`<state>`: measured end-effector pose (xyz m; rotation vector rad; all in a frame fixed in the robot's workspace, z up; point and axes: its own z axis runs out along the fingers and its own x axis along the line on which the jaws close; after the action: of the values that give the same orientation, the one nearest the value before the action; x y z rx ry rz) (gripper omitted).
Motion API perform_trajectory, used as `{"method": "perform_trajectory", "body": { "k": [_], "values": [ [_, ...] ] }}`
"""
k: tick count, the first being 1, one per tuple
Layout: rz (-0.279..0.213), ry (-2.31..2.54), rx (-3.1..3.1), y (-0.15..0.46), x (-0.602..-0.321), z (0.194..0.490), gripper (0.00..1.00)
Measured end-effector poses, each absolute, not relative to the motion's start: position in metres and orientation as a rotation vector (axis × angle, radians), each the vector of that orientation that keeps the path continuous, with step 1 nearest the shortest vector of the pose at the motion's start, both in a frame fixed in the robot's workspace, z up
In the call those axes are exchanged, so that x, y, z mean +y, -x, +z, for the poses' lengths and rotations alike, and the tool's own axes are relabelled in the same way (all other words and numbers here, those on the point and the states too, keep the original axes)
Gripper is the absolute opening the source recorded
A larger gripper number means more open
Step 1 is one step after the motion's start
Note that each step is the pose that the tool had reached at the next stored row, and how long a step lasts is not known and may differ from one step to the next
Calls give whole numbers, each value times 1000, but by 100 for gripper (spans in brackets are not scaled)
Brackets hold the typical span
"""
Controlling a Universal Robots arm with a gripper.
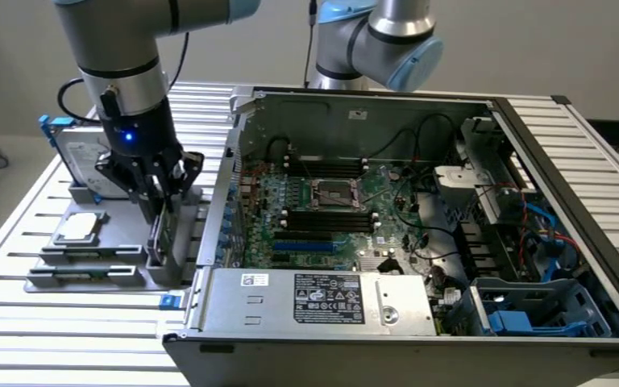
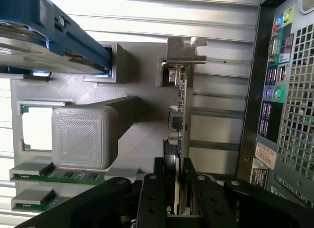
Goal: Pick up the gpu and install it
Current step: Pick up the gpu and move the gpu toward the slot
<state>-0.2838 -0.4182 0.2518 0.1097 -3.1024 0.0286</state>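
The gpu (image 1: 158, 236) stands on its long edge in a slot of the grey holder (image 1: 116, 280), on the slatted table (image 1: 30, 326) at the exterior view's left, just beside the open computer case (image 1: 321, 300). In the wrist view it is seen edge-on, a thin green board with its silver end bracket (image 2: 184, 47) at the far end. I judge it light and stiff, but fragile. The bare circuit face and its small components should take no pressure, and the thin board would twist if gripped at one corner. The best hold looks to be flat across both faces near the middle of the upper edge, away from the bracket. The gripper (image 2: 177, 164) is down over exactly that edge, straddling the card (whether it has actually clenched on it I cannot tell). Further left on the holder are the processor chip (image 1: 81, 227) and, at the far end, the hard drive (image 1: 73, 151) with blue rails. The motherboard (image 1: 326, 205) lies inside the case to the right.
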Motion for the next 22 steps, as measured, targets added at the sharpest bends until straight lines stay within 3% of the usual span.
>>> {"method": "perform_trajectory", "body": {
  "k": [22],
  "values": [
    [28,-99,-3103,284,-418,346,26]
  ]
}}
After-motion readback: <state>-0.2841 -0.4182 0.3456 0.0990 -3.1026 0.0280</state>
